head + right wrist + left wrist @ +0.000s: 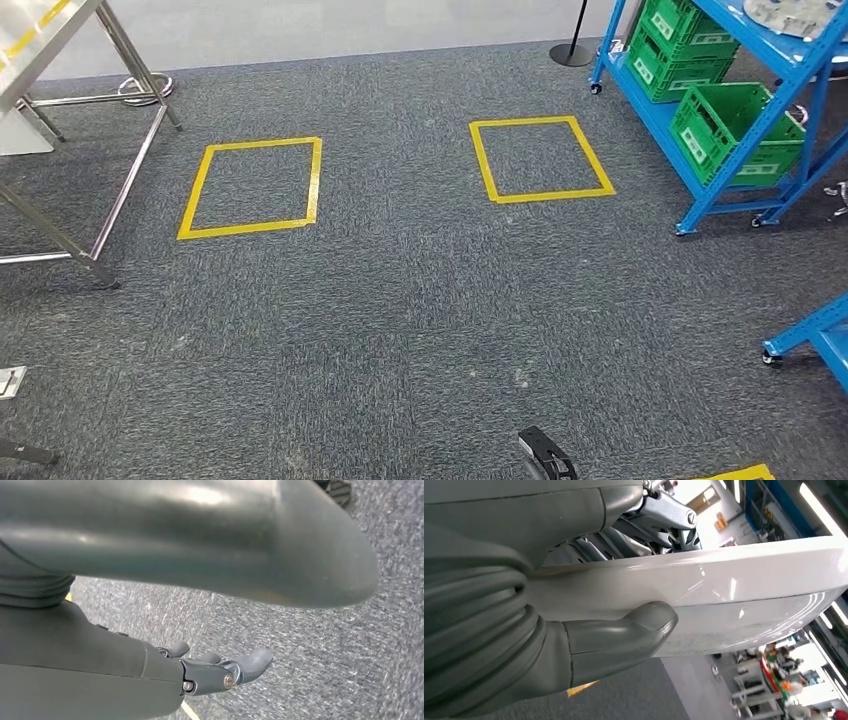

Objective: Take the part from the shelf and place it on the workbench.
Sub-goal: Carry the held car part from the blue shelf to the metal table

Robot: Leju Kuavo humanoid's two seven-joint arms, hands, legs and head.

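A grey metal part (795, 14) lies on the top level of the blue shelf (700, 170) at the far right of the head view. The steel-legged workbench (45, 30) stands at the far left. My left hand (589, 630) hangs at my side, thumb out and dark fingers (659, 517) bent, with a large white part in it. My right hand (210, 672) also hangs low over the grey carpet, its fingers extended and apart, holding nothing. Both hands are far from the shelf and the bench.
Two yellow taped squares (255, 187) (540, 158) mark the carpet between bench and shelf. Green crates (735, 130) fill the shelf's lower levels. A second blue frame on wheels (815, 335) juts in at the right edge. A black post base (572, 55) stands behind.
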